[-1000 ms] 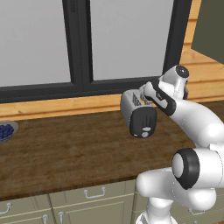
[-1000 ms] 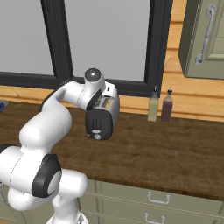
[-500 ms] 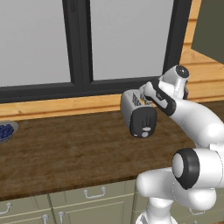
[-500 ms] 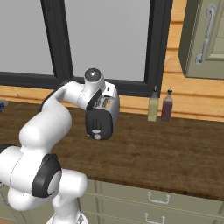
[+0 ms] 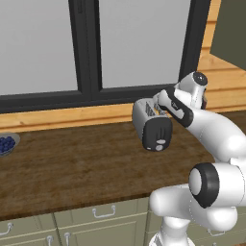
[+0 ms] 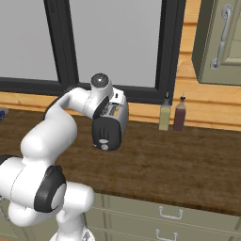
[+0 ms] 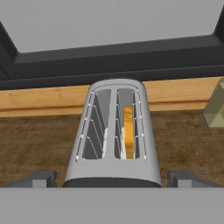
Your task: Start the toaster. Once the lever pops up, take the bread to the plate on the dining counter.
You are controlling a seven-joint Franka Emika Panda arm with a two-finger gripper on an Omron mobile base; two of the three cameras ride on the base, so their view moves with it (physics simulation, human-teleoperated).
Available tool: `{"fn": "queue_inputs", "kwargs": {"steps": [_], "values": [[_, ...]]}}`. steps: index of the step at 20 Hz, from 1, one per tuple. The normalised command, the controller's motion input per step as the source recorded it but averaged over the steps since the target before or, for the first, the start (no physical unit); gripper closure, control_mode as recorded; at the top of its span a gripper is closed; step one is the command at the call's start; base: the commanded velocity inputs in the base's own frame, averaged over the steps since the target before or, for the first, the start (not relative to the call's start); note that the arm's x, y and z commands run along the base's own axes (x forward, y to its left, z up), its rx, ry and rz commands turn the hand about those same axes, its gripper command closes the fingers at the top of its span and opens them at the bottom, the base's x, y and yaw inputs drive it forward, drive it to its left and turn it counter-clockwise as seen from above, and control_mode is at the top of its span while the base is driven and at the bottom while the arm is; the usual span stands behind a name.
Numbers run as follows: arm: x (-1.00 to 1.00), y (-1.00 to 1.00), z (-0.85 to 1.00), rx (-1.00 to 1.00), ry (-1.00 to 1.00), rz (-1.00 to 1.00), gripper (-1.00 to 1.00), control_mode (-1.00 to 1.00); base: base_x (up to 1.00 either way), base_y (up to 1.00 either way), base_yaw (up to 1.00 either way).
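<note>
Still waiting at the small silver-grey boxy toaster [image 7: 114,131] — nothing has shifted over the last second.

Inside its right slot, the pale tan bread slice [image 7: 127,132] sits low, glowing orange, so toasting looks under way and the lever likely has not popped. The toaster stands near the back edge of the dark wood-grain counter [image 5: 72,163], below the window. The gripper [image 7: 112,178] hovers above the black end panel, fingers spread wide to either side, grasping nothing. Two bottles [image 6: 172,113] stand along the back edge.
</note>
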Motion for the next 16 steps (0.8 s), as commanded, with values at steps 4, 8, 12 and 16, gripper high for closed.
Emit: {"fn": "queue_inputs", "kwargs": {"steps": [4,8,12,16], "values": [[0.0,0.0,0.0,0.0,0.0,0.0,-1.0,-1.0,0.0,0.0,0.0],[0.0,0.0,0.0,0.0,0.0,0.0,-1.0,-1.0,0.0,0.0,0.0],[0.0,0.0,0.0,0.0,0.0,0.0,-1.0,-1.0,0.0,0.0,0.0],[0.0,0.0,0.0,0.0,0.0,0.0,-1.0,-1.0,0.0,0.0,0.0]]}}
